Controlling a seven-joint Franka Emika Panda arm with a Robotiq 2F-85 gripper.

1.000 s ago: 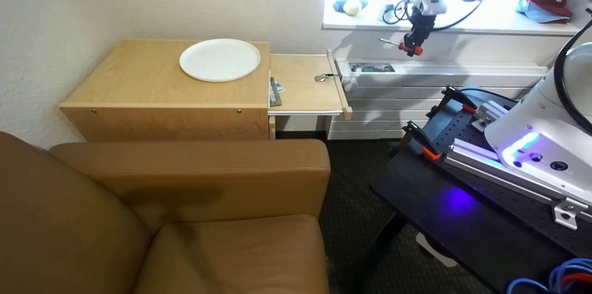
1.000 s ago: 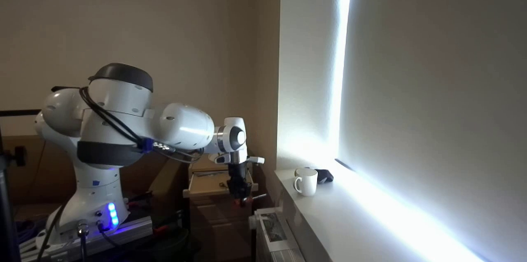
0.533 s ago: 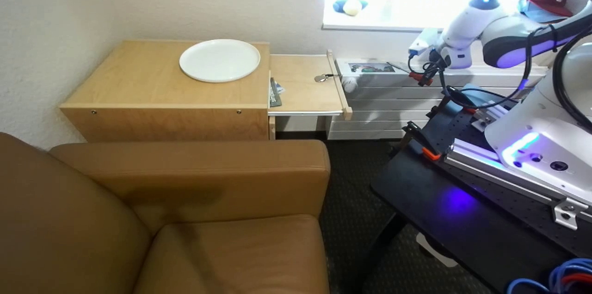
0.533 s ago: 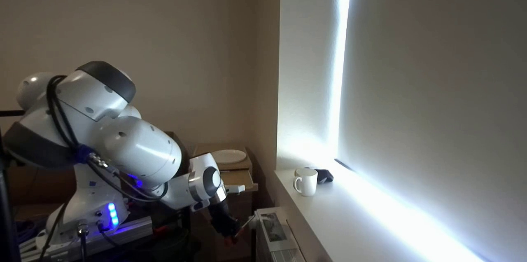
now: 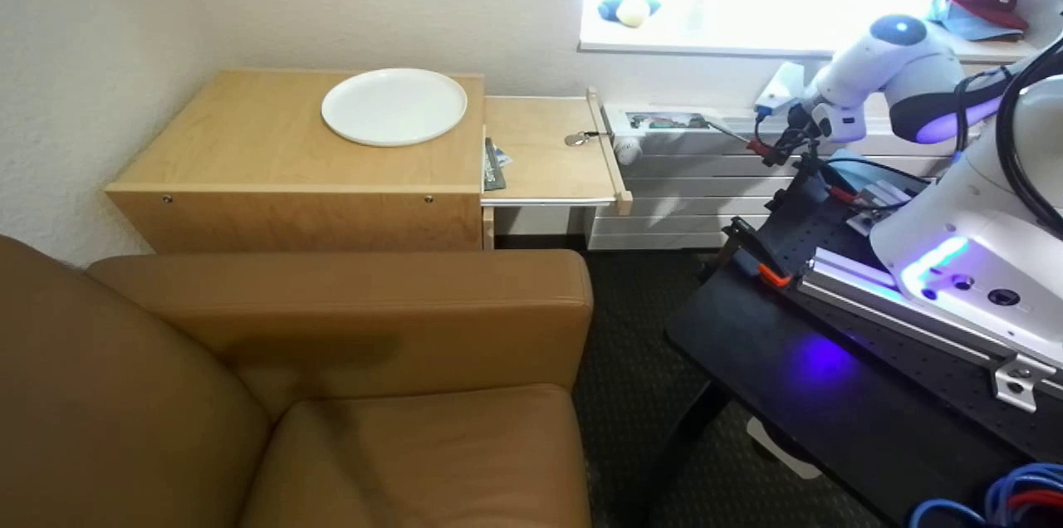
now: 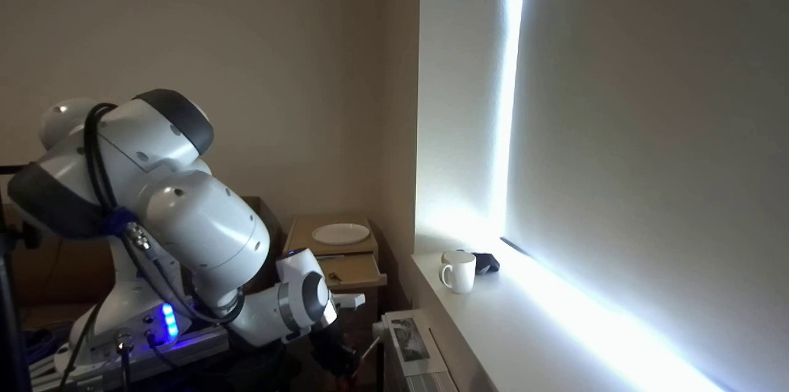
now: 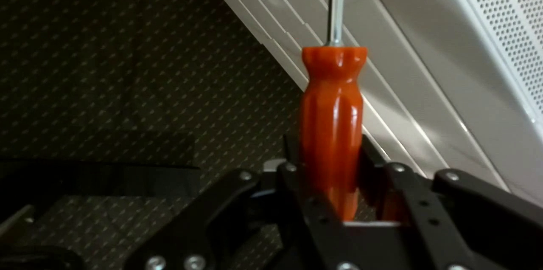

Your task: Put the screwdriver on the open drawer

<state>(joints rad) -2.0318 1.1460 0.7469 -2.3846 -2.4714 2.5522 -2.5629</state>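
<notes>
The screwdriver has an orange-red handle [image 7: 333,108] and a slim metal shaft; in the wrist view the shaft points up out of the picture. My gripper [image 7: 331,151] is shut around the handle, which stands between its two fingers. In an exterior view the gripper [image 5: 782,149] holds the screwdriver [image 5: 757,148] in front of the radiator, its shaft pointing up-left. The gripper is dark and low in an exterior view [image 6: 338,356]. The open drawer [image 5: 548,171] [image 6: 357,272] is light tan wood, pulled out of the cabinet, and well to the left of the gripper; it also shows behind the arm.
The drawer holds a thin grey metal piece [image 5: 494,171] and a small metal object [image 5: 580,139]. A white plate [image 5: 394,107] lies on the cabinet top [image 5: 266,138]. The radiator [image 5: 664,179] stands beside the drawer. A mug [image 6: 461,272] is on the windowsill. A sofa [image 5: 349,287] stands in front.
My gripper, with the screwdriver held, has moved down and back toward the robot's base, away from the drawer. The screwdriver's shaft now tilts up. The last half second shows only a small shift.
</notes>
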